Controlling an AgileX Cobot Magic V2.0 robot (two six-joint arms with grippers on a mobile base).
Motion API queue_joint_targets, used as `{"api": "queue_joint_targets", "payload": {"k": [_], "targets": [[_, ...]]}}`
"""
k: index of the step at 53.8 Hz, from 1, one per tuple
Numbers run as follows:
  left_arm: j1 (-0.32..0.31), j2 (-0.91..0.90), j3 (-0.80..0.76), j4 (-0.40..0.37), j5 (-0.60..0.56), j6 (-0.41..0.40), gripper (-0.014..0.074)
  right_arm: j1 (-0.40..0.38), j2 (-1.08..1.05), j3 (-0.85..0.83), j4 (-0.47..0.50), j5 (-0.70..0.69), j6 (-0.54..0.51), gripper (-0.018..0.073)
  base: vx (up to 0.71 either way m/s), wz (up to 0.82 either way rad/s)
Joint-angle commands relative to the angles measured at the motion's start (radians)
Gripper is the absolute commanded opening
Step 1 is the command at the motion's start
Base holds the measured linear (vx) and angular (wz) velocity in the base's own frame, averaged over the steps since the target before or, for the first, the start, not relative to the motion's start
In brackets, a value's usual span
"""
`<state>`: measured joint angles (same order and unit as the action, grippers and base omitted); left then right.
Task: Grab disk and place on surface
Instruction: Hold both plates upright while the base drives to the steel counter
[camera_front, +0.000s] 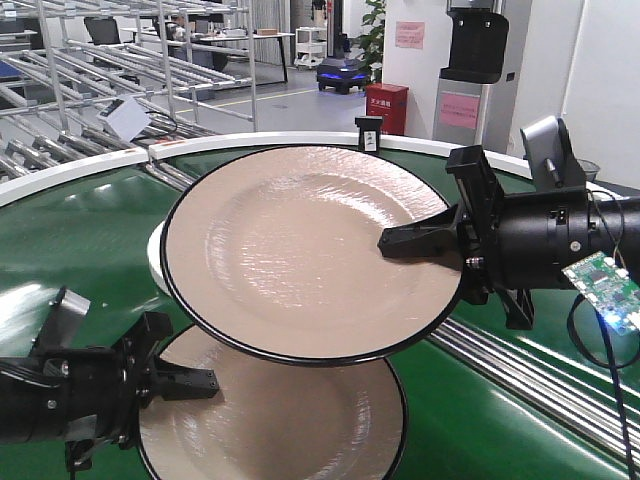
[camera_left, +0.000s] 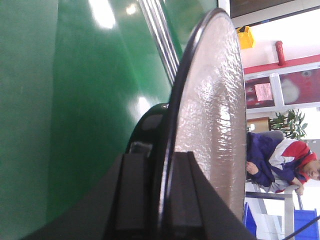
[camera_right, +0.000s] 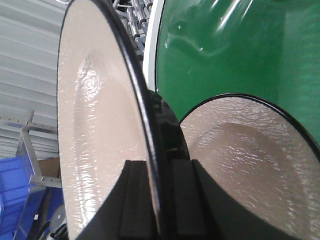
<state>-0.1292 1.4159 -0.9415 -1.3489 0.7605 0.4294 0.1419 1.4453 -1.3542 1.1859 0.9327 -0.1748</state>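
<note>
Two beige disks with black rims show over the green conveyor belt (camera_front: 80, 240). My right gripper (camera_front: 392, 241) is shut on the right rim of the upper disk (camera_front: 300, 250), which is held raised and tilted. In the right wrist view that gripper (camera_right: 160, 200) has a finger on each side of the upper disk's (camera_right: 95, 125) edge. The lower disk (camera_front: 290, 420) sits under it at the front, and my left gripper (camera_front: 205, 384) is shut on its left rim. The left wrist view shows this gripper (camera_left: 162, 200) pinching the lower disk (camera_left: 215, 110). The dark tabletop surface is out of view.
A white rim (camera_front: 100, 165) borders the belt at the back. Metal rails (camera_front: 530, 385) run along its right side. A white edge (camera_front: 155, 255) peeks from under the upper disk. Roller racks (camera_front: 120, 60) stand behind, and a seated person (camera_left: 280, 160) shows in the left wrist view.
</note>
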Motion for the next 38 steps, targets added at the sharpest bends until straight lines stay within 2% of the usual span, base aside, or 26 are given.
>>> {"api": "queue_joint_targets", "payload": {"k": [1, 20, 38], "targets": [[-0.003, -0.037, -0.032, -0.102, 0.021, -0.016, -0.0001, -0.004, -0.041, -0.042, 0.120, -0.030, 0.003, -0.0008, -0.26, 0.03], [-0.003, -0.037, -0.032, -0.102, 0.021, -0.016, -0.0001, -0.004, -0.041, -0.042, 0.120, -0.030, 0.003, -0.0008, -0.28, -0.07], [-0.003, -0.037, -0.032, -0.102, 0.025, -0.016, -0.0001, -0.004, -0.041, -0.042, 0.120, -0.030, 0.003, -0.0008, -0.27, -0.27]]}}
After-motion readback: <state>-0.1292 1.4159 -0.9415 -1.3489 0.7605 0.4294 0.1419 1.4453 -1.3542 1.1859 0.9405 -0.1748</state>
